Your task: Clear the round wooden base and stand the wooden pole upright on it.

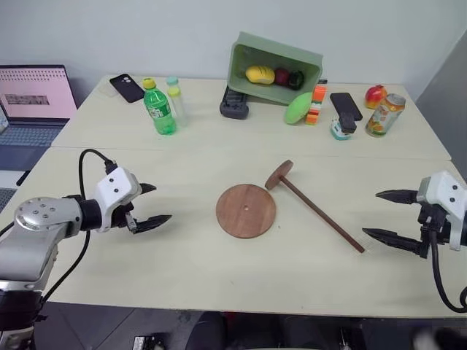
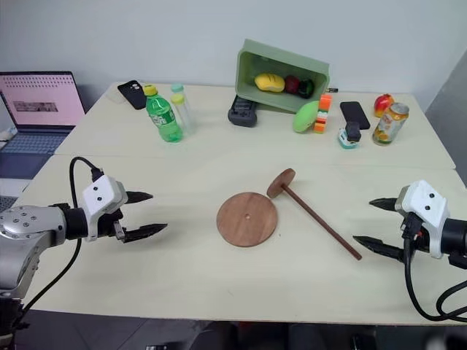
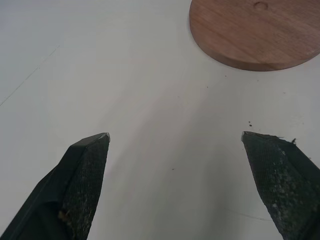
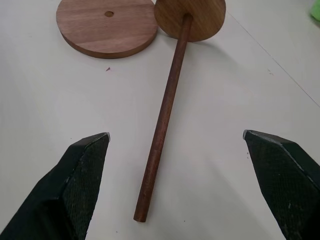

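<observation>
Lying flat mid-frame, the round wooden base (image 1: 246,211) is bare. The wooden pole (image 1: 321,216) is tipped over just right of it. The left gripper (image 1: 149,206) and right gripper (image 1: 388,214) are spread wide, probably ready to grab.

My two head eyes look forward and down over the counter (image 1: 146,292). Each wrist camera sits low and close along my fingers, both sharing the round wooden base (image 3: 257,32).
</observation>
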{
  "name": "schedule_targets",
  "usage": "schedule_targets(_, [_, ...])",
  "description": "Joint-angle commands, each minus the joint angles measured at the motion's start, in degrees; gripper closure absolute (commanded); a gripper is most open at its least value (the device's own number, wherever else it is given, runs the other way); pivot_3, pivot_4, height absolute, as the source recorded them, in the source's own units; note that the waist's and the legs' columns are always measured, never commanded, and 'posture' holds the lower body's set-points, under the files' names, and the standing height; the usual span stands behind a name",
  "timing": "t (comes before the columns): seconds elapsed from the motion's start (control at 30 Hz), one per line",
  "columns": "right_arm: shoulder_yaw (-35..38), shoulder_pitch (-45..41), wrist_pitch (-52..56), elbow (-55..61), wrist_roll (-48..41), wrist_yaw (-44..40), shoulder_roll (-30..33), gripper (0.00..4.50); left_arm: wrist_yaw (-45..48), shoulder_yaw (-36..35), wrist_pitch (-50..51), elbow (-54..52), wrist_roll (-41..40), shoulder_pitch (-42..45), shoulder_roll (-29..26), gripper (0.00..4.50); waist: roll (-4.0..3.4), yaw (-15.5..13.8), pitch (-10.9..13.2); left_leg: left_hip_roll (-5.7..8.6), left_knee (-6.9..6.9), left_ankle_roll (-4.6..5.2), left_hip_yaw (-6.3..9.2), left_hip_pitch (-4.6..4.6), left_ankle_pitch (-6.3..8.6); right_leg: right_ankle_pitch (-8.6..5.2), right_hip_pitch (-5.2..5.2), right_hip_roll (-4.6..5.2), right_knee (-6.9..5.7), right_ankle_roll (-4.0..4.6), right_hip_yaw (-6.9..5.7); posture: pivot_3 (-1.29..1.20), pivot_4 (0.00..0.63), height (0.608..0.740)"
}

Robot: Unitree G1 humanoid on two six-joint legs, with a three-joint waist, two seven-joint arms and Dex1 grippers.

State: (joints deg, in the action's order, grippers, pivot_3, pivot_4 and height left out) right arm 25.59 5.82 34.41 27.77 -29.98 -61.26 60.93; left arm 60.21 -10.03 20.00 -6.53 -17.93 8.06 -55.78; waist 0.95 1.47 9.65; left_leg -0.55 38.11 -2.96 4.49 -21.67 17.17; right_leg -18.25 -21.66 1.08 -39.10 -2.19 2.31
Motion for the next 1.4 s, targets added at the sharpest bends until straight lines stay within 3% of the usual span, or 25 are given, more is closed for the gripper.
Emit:
schedule_targets(0.03, [-0.7,-1.8,-1.5,-0.7,0.8,-0.4,1.2,0.00,0.2,-2.0,-1.7,-1.0,-0.7,-0.5,0.1,0.12,0.00,0.0,0.0,0.00,0.00,0.00,0.00,0.00,0.00,0.00,0.00,0.00,-0.01,0.00,0.00,0.00,0.150,0.740])
schedule_targets(0.43, [-3.9,-4.7,-3.9,-3.8,3.2,-0.5,1.4,0.00,-2.0,-2.0,-1.5,-0.8,0.4,1.2,0.2,0.12,0.00,0.1,0.0,-0.03,0.00,0.00,0.01,0.00,0.00,0.00,-0.02,0.00,-0.02,0.00,0.00,0.00,0.150,0.740])
schedule_targets(0.77, [-7.1,-11.6,0.1,-2.6,0.3,1.2,0.7,0.00,-1.8,2.3,1.1,-4.7,-0.7,8.9,1.9,0.12,0.00,0.1,0.0,-0.01,0.01,0.00,0.00,-0.01,0.00,0.00,-0.03,-0.01,-0.04,0.00,-0.03,0.00,0.150,0.740])
schedule_targets(1.0, [-21.8,-28.0,11.4,-1.0,1.2,7.6,-1.9,0.00,-1.1,13.4,7.5,-16.2,-3.5,16.2,8.0,0.12,0.00,0.2,0.0,0.00,0.09,-0.01,0.01,-0.07,0.00,0.00,-0.05,-0.02,-0.05,0.00,0.00,0.00,0.150,0.740])
schedule_targets(1.4, [-42.4,-49.9,34.0,-11.2,6.1,12.5,-9.2,0.00,-2.6,24.7,2.3,-12.9,4.8,22.7,16.0,0.12,-0.01,0.2,0.0,0.02,0.13,-0.01,0.01,-0.19,-0.01,0.00,-0.24,-0.03,-0.11,0.00,0.00,0.00,0.150,0.740])
